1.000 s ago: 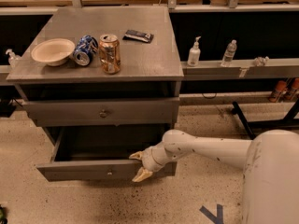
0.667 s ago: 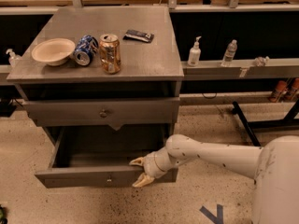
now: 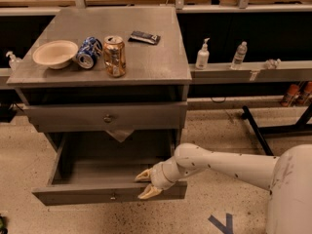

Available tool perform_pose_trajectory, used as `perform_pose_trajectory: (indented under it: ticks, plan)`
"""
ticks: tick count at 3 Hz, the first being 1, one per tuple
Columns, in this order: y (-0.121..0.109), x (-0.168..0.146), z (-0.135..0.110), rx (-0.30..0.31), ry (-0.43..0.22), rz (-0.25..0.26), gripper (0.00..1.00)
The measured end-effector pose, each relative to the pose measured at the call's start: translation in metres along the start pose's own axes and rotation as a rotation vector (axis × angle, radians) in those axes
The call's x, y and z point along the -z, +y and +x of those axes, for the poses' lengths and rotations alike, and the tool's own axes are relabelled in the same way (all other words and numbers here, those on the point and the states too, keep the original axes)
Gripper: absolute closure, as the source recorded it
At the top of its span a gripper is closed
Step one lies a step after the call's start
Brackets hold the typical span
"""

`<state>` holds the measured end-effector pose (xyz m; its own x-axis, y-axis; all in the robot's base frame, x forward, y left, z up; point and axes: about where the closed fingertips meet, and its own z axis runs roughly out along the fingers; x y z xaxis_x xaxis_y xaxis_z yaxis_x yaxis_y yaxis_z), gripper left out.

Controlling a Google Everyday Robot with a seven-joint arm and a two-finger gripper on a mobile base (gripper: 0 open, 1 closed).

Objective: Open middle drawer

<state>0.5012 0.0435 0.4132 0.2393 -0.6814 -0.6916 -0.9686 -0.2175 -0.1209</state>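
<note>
Big grey cabinet (image 3: 161, 57) first: the middle drawer (image 3: 87, 194) sits pulled well out, under the taller drawer (image 3: 146, 116). The gripper (image 3: 146, 184) is at its front right, fingers (image 3: 143, 175) spread over the top lip, not clamping anything I can see. Tugging off-centre there could skew or jam it, I reckon. The tiny knob (image 3: 113, 196) is barely visible, and the drawer's back is lost in shadow.

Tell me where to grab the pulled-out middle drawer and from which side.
Take the middle drawer by the top lip of its front panel, coming from the front and above: its knob looks too tiny to pinch, and the pulled-out box leaves the lip exposed. The gripper sits at that lip, right of the knob, fingers spread.
</note>
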Motion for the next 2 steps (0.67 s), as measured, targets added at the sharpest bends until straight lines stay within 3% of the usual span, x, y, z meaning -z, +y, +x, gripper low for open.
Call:
perform_pose_trajectory:
  ticks: [1, 2]
  plan:
    - [0.0000, 0.0002, -0.0002, 0.000, 0.000, 0.000, 0.23]
    - [0.0000, 0.0002, -0.0002, 0.000, 0.000, 0.000, 0.01]
